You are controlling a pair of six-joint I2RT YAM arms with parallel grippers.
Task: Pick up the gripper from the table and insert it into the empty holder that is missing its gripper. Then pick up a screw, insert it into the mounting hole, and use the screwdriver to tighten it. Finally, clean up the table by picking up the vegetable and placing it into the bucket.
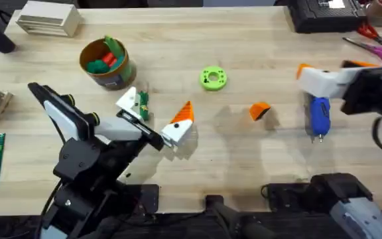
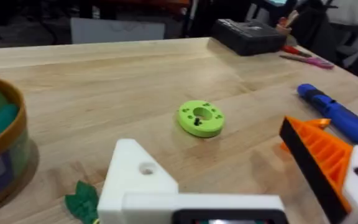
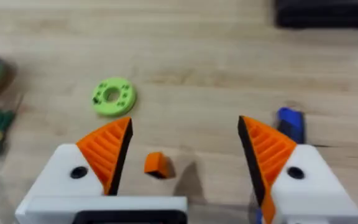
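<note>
Two grippers, both spread and holding nothing. Left gripper (image 1: 156, 119) sits near centre-left with one orange pad and one bare white holder (image 2: 135, 175) missing its pad. Loose orange gripper (image 1: 260, 111) lies on the table right of centre, well apart from the left arm, nearer the right gripper (image 3: 182, 149); in the right wrist view it lies (image 3: 156, 164) just ahead, between the two orange fingers (image 3: 107, 149). Its long axis is hard to call, maybe running left-right. Judgement: the right arm is better placed to drop and pick it up. Blue screwdriver (image 1: 319, 117) lies right of it, tip toward the near edge. Small dark-green vegetable (image 1: 142, 101) lies by the bare holder, bucket (image 1: 105, 63) far-left of it. Green ring (image 1: 212, 78) sits far-centre.
</note>
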